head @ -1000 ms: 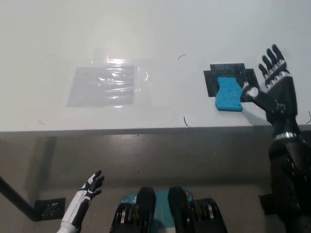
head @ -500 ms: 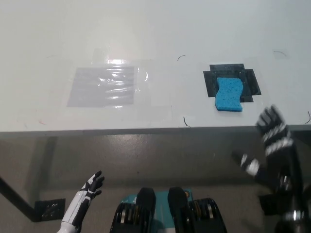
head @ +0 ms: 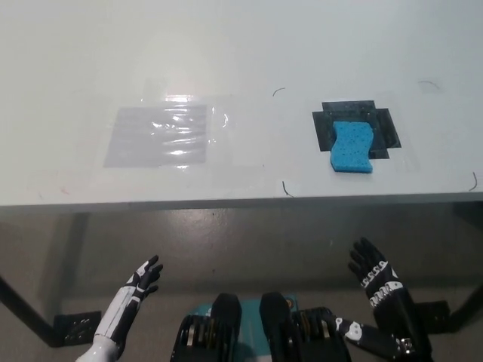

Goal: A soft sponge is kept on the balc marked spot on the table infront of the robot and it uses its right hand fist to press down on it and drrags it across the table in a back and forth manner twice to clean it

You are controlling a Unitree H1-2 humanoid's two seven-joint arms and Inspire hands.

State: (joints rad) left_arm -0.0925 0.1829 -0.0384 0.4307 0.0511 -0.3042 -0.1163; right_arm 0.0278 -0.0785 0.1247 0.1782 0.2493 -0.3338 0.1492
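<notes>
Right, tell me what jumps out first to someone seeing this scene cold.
The bright blue wavy-edged sponge stands out most, lying partly on the black taped marker patch at the right of the white table. Left of it shines a glossy clear plastic sheet. Below the table edge, both hands hang open: the black right hand at lower right, the white left hand at lower left.

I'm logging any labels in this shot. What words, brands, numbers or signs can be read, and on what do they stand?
None can be read.
blue sponge: no print shows.
black marked spot: plain tape, no text.
clear film on the white table: glare only.
Thin pen marks on the table: curved strokes, not letters.
</notes>
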